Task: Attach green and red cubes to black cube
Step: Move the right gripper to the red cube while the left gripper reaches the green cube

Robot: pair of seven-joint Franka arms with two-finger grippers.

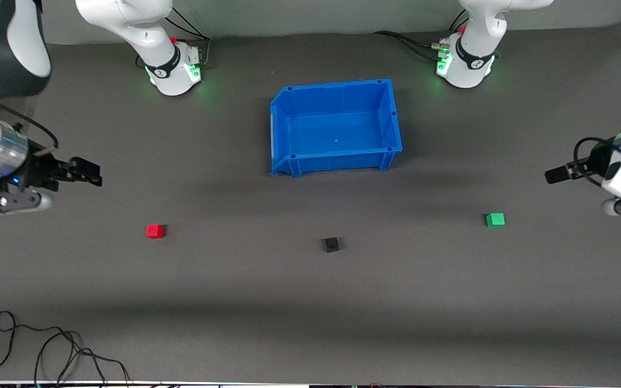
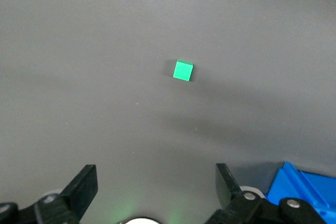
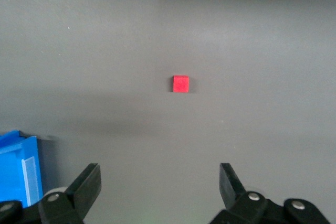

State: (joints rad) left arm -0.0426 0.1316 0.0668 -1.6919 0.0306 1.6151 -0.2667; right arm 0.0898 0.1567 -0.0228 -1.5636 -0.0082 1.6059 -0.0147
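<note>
We see the bin (image 1: pixel 336 126) mid-table; nearer the front camera sits the middle cube (image 1: pixel 331 244), with one cube (image 1: pixel 154 231) toward the right arm's end and another (image 1: pixel 495 219) toward the left arm's end, all well apart.

Left gripper (image 2: pixel 156 184) hangs over bare grey table (image 2: pixel 79 51), fingers (image 2: pixel 84 184) spread wide, nothing between them. Green cube (image 2: pixel 182 71) lies flat on the table well ahead of the fingertips, roughly on the line between them, untouched. Blue bin (image 2: pixel 304 187), probably one corner, shows beside one finger.
</note>
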